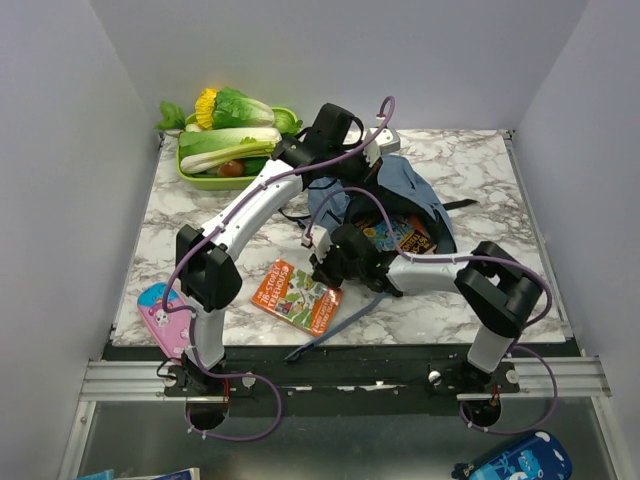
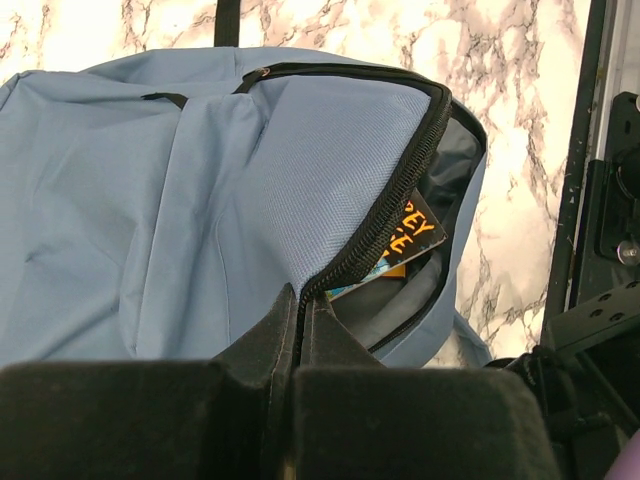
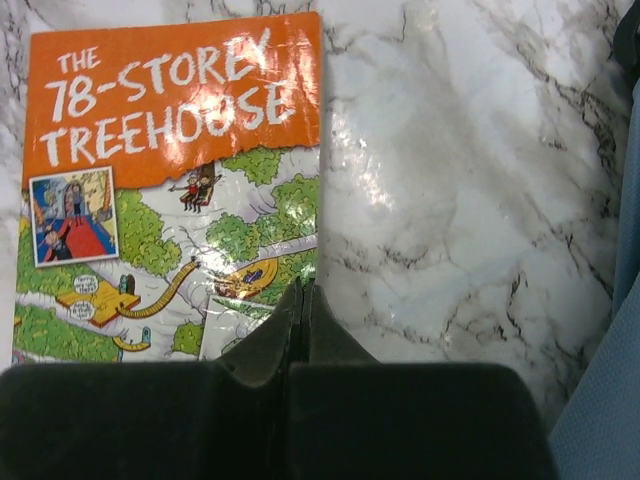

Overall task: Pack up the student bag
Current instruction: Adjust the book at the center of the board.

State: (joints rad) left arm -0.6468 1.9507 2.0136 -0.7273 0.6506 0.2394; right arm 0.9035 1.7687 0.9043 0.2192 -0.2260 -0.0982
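Note:
The dusty-blue student bag lies at the table's middle back, its mouth open towards the near side. A book with a dark cover and orange letters sits inside the mouth and also shows in the left wrist view. My left gripper is at the bag's far side, shut on the black zipper edge of the bag, as the left wrist view shows. An orange "78-Storey Treehouse" book lies flat on the table. My right gripper is shut, its tips at that book's right edge.
A green tray with cabbage and other vegetables stands at the back left. A pink pencil case lies at the near left edge. A dark-blue printed pouch lies below the table's front. A bag strap trails towards the front rail.

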